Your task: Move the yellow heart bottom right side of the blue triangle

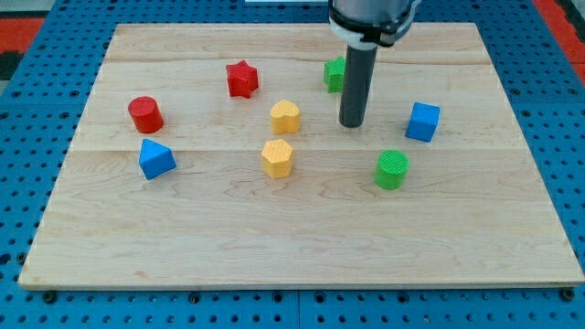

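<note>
1. The table [302, 247] is a pale wooden board on a blue pegboard surface [27, 110], and eight blocks lie scattered across it.
2. Furthest toward the view's left stands a red cylinder [145, 114], upright.
3. Just below it, a little to the right, sits the blue triangle [156, 159]; the two are near each other but apart.
4. Further right and nearer the view's top is a red star [242, 79].
5. Around the board's middle are two yellow blocks, close together without touching: one at the upper right [285, 116] and one at the lower left [277, 157]. Their shapes differ: the upper one is the yellow heart, the lower one a hexagon. Both lie well to the right of the blue triangle.
6. A green block [334, 73] sits near the top, partly hidden behind my rod, so its shape is unclear.
7. My tip [352, 124] rests on the table right of the upper yellow block, with a clear gap between them, touching no block.
8. I carry no pincer, only the rod, so nothing is held.
9. A green cylinder [392, 169] stands lower right of my tip.
10. A blue cube [422, 122] lies furthest right, level with my tip.
</note>
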